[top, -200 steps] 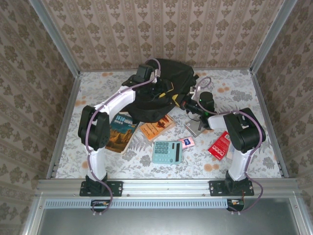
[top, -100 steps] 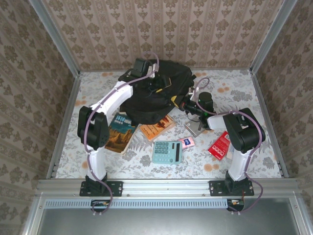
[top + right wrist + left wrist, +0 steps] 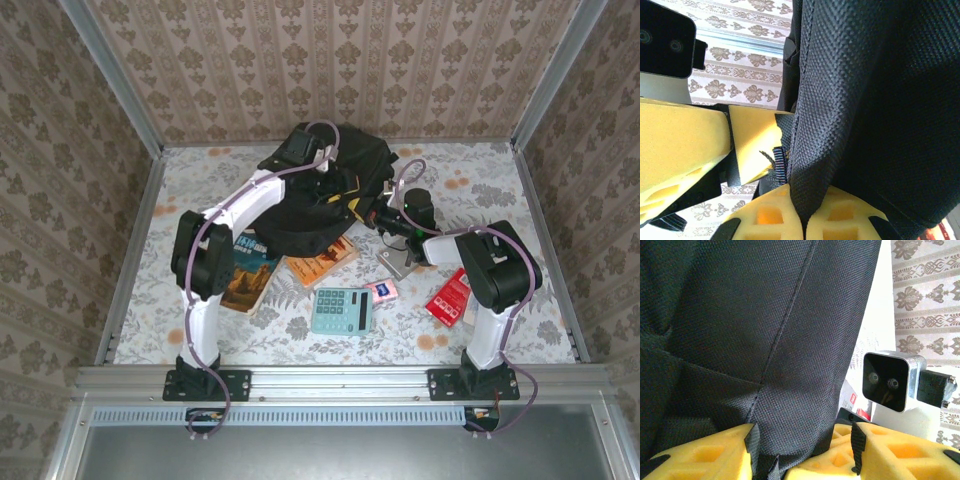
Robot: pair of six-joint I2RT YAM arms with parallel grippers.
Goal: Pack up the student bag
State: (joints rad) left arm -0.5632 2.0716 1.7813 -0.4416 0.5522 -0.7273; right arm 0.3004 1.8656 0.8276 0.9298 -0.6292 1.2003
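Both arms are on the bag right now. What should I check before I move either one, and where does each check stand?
1. Left gripper holds the student bag: not ok, black fabric is between its open jaws.
2. Right gripper holds the bag: ok, a fabric fold is clamped in its jaws.
3. Grippers clear of each other: cannot tell, they are very close together at the same spot.
4. Bag mouth open enough to load: cannot tell, arms and fabric hide it.
5. A gripper free to pick: not ok, both are on the bag.
6. Items packed: not ok, the calculator and orange book lie on the table.
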